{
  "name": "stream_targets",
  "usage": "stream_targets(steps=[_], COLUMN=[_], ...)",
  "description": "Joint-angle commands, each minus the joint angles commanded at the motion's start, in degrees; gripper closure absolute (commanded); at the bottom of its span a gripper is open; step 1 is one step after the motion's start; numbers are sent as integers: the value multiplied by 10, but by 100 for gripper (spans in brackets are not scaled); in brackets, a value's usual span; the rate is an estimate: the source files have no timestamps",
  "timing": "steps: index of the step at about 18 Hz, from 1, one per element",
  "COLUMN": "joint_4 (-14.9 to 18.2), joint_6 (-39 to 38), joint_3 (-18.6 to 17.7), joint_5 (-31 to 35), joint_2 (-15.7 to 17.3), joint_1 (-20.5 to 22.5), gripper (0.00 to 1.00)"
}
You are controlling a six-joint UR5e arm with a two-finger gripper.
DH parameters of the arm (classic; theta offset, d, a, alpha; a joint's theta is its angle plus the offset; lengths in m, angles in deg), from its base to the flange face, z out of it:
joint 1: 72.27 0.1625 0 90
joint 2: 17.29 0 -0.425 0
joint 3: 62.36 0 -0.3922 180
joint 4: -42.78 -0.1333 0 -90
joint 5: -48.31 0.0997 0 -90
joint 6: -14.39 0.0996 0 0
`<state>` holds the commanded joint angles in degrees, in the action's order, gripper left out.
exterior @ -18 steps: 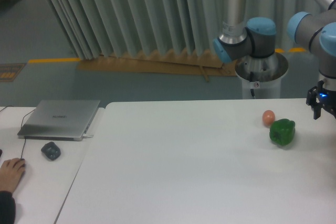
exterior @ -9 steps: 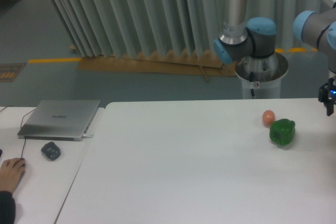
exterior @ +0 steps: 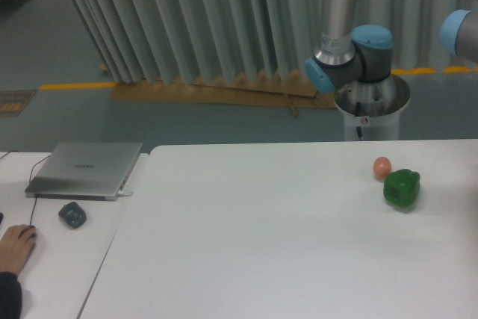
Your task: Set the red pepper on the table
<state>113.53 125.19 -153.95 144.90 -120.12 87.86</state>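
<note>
The white table [exterior: 246, 237] fills the lower right of the camera view. The red pepper is out of view. My gripper is out of view past the right edge; only the arm's base [exterior: 366, 106] and blue-capped joints [exterior: 351, 54] show behind the table.
A green bell pepper [exterior: 401, 188] lies on the table at the right, with a small orange-pink ball [exterior: 382, 167] just behind it. On the pale desk at the left are a closed laptop [exterior: 86, 169], a dark mouse [exterior: 72, 214] and a person's hand [exterior: 15, 248].
The gripper moved right along the table's far right edge and left the frame. The green pepper and ball have not moved.
</note>
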Motion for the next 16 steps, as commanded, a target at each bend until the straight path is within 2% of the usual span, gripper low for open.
stream_targets(steps=[2, 4, 8, 9, 10, 12, 14, 16], joint_4=[1, 1, -7, -18, -33, -45, -49, -61], joint_6=[72, 110, 115, 114, 108, -26, -45, -47], joint_3=[-2, -6, -15, -13, -12, 12, 28, 26], joint_5=[1, -2, -25, -21, -18, -47, -65, -49], joint_2=[-2, -6, -4, -7, -9, -9, -20, -29], joint_1=[11, 16, 29, 27, 26, 30, 33, 29], gripper=[0, 0, 0, 0, 0, 0, 0, 0])
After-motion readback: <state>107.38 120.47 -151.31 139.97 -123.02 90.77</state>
